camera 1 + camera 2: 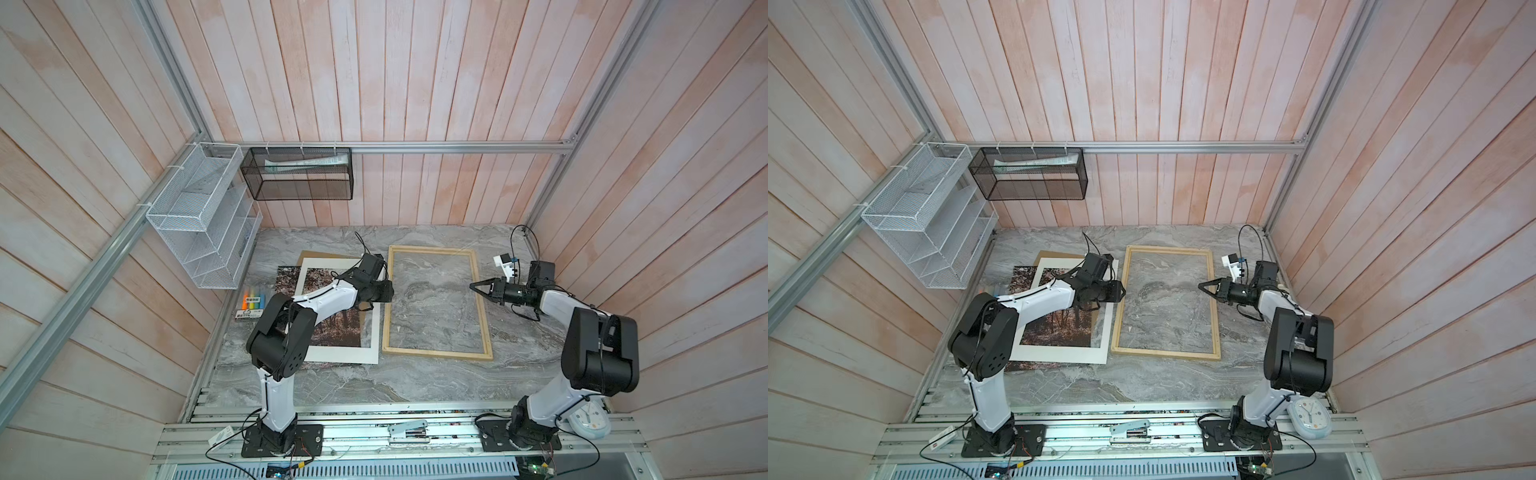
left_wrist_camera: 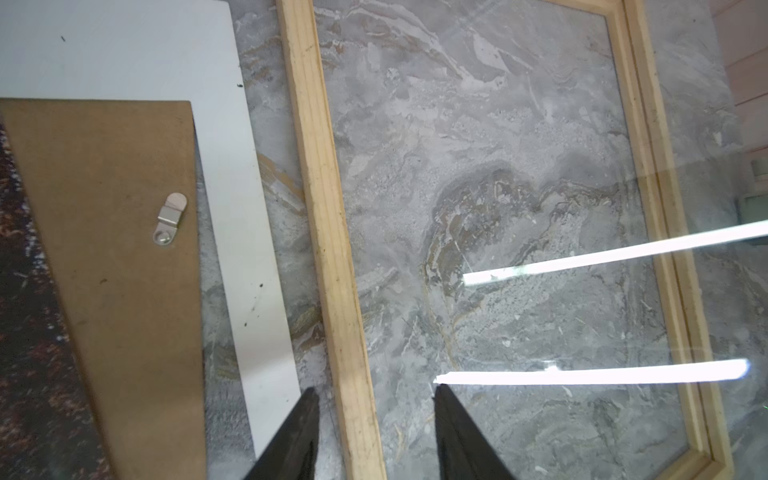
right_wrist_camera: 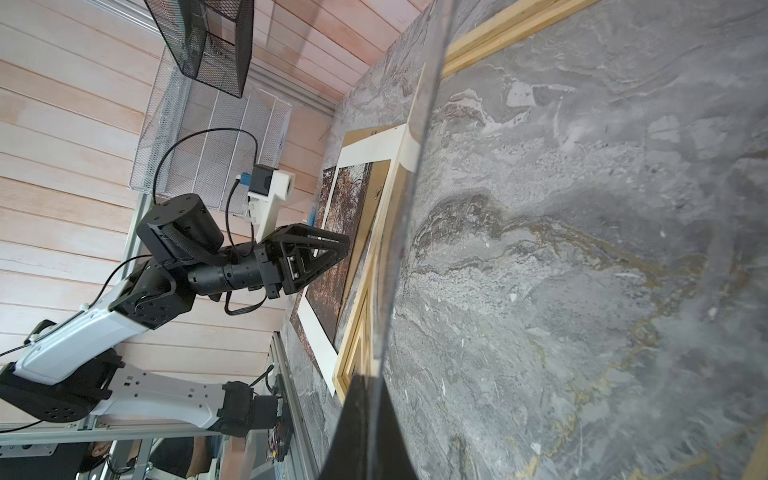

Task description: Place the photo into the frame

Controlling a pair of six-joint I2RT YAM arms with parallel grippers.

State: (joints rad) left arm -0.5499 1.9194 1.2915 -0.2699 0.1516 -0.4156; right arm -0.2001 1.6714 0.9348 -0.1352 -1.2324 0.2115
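Note:
The frame (image 1: 436,354) (image 1: 1165,355) of pale wood lies flat on the marble, right of centre in both top views. The photo (image 1: 332,328) (image 1: 1059,328), an autumn forest print, lies to its left under a white mat (image 1: 340,353), askew on a brown backing board (image 2: 124,270). My left gripper (image 2: 376,390) (image 1: 388,291) is open. Its fingers stand either side of the frame's left strip (image 2: 328,208), with nothing between them. My right gripper (image 3: 368,378) (image 1: 473,286), above the frame's right strip, is shut on the edge of a clear pane (image 3: 419,174). The pane reaches over the frame's opening.
A marker pack (image 1: 251,305) lies left of the photo. A white wire rack (image 1: 199,216) and a black mesh basket (image 1: 299,174) hang on the back-left walls. A clock (image 1: 590,419) sits beside the right arm's base.

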